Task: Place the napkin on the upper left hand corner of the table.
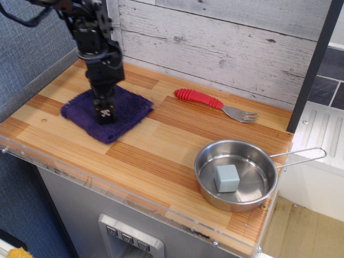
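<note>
1. The black robot arm's tool (105,113) points straight down onto the dark purple, roughly square terry-cloth napkin (106,115), its tip pressed into the cloth near the middle.
2. Where the fingers meet the fabric, the tip is small and dark against the cloth, so I cannot tell for sure how far open the tool is or whether it has hold of the napkin.
3. The napkin lies flat on the light wood-plank worktop (161,145), spread out all round the tool, with its near corner pointing toward the clear plastic front edge.
4. It sits on the left part of the worktop, slightly toward the back; bare planks show beyond the tool, between the cloth and the grey plank wall.
5. Judged against the task, the sideways travel looks largely done, while the move toward the far left corner is not finished.
6. What is left, as I read it: bring the cloth farther back and a little more left, then lift clear.
7. Well off to the tool's right lie a red-handled metal fork (215,104) and a round steel pan (236,175) holding a grey-green block (226,178), both clear of the way.
</note>
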`<state>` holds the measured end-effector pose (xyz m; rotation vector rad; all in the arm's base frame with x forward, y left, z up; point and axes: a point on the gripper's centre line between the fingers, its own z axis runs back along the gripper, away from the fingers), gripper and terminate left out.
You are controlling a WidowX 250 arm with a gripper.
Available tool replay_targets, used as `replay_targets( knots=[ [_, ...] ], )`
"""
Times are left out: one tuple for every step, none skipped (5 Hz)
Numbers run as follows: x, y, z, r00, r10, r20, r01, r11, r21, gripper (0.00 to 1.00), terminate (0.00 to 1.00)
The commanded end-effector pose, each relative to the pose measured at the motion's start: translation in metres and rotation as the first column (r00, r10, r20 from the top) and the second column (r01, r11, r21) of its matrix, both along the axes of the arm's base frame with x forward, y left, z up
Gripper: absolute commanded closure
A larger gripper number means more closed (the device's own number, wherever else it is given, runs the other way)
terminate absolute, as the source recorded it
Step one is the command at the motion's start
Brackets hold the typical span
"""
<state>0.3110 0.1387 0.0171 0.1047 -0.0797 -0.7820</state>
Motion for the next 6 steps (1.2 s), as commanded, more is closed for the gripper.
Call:
replay_targets(
  knots=[
    [0.01, 0.035, 0.01, 0.997, 0.072, 0.017, -0.072, 0.997, 0.021, 0.0, 0.0],
    [0.015, 0.041, 0.015, 0.996, 0.087, 0.026, -0.087, 0.996, 0.021, 0.0, 0.0],
    [0.016, 0.041, 0.016, 0.996, 0.086, 0.024, -0.087, 0.996, 0.017, 0.0, 0.0],
    [0.017, 0.038, 0.024, 0.996, 0.086, 0.036, -0.086, 0.996, 0.01, 0.0, 0.0],
    [0.017, 0.035, 0.034, 0.994, 0.101, 0.037, -0.1, 0.995, -0.01, 0.0, 0.0],
    [0.017, 0.032, 0.058, 0.989, 0.122, 0.078, -0.12, 0.992, -0.029, 0.0, 0.0]
  ],
)
